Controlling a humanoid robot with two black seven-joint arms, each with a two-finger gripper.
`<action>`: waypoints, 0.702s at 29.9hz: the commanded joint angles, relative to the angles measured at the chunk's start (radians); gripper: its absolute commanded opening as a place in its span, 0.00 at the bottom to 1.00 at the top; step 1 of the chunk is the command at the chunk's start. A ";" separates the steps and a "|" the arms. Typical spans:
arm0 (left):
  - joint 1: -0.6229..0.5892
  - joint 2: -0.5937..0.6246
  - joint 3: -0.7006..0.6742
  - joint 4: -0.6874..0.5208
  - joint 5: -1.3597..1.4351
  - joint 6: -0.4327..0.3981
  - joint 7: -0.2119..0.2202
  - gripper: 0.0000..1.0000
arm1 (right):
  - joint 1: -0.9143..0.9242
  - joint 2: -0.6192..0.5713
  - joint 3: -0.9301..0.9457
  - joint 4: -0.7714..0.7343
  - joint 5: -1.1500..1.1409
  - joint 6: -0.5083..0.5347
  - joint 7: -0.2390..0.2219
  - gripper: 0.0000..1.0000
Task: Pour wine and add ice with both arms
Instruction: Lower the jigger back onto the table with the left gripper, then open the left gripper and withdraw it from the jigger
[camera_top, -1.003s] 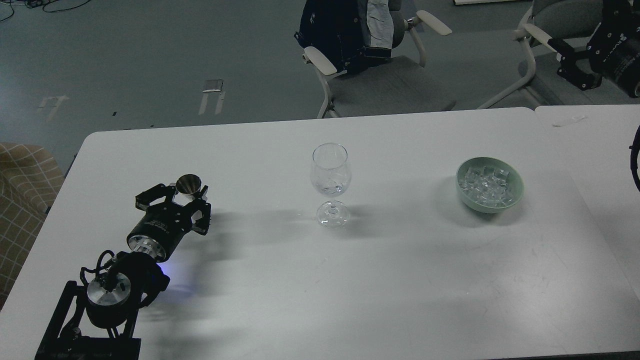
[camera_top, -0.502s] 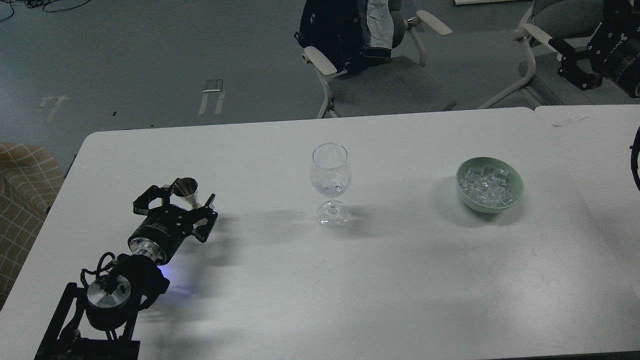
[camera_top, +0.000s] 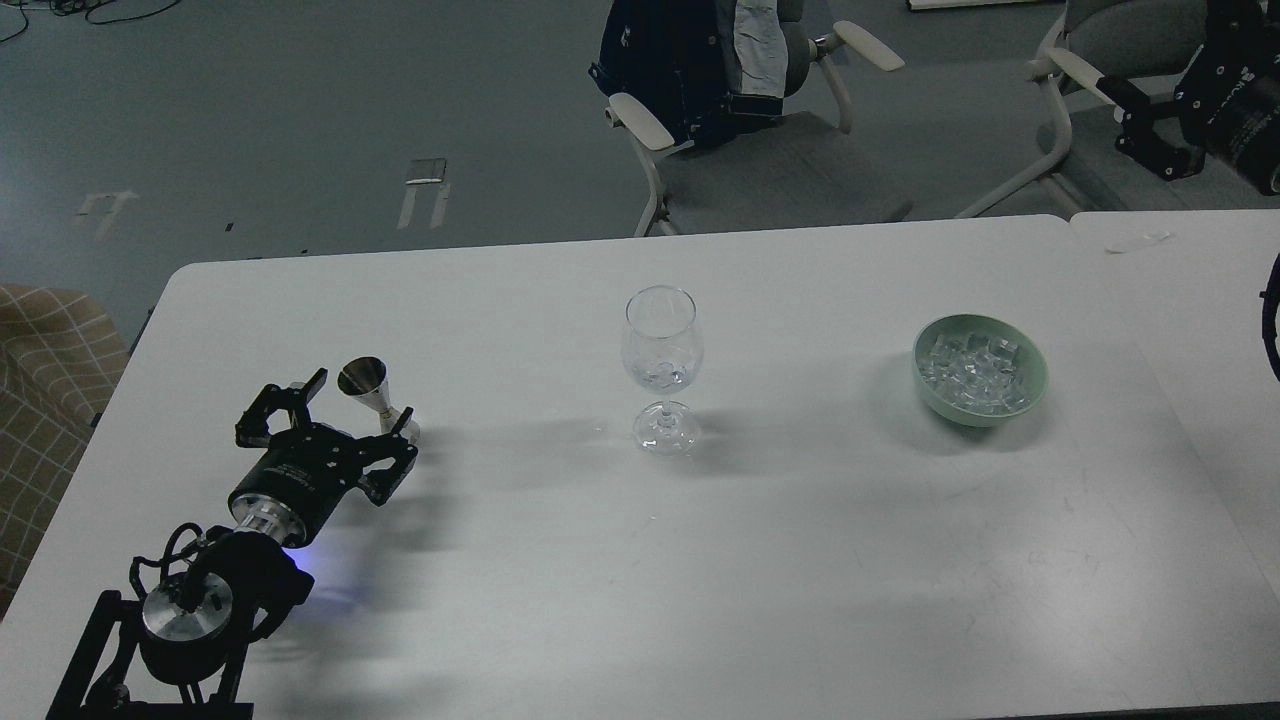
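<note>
The jigger (camera_top: 368, 385) stands upright on the table (camera_top: 560, 560) just ahead of the left gripper (camera_top: 345, 415), set down clear of the glass (camera_top: 661, 350) — I judge the pour done, since a little wine (camera_top: 663, 377) sits low in the bowl of the glass, well off to the gripper's right. The gripper's fingers are spread wide, holding nothing; the jigger sits between them, contact unclear. Ice (camera_top: 975, 372) waits in the bowl (camera_top: 1032, 392), farther right still — the right gripper is high above the table
</note>
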 joint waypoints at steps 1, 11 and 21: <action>0.040 0.003 -0.040 -0.020 0.000 -0.039 0.045 0.98 | 0.000 0.000 0.000 0.000 0.000 0.000 0.000 1.00; 0.169 0.100 -0.125 -0.035 -0.089 -0.179 0.085 0.98 | -0.008 -0.018 0.000 0.008 0.000 0.006 0.000 1.00; -0.003 0.356 -0.216 0.072 -0.034 -0.326 -0.013 0.98 | -0.008 -0.063 0.002 0.055 -0.227 0.008 0.006 1.00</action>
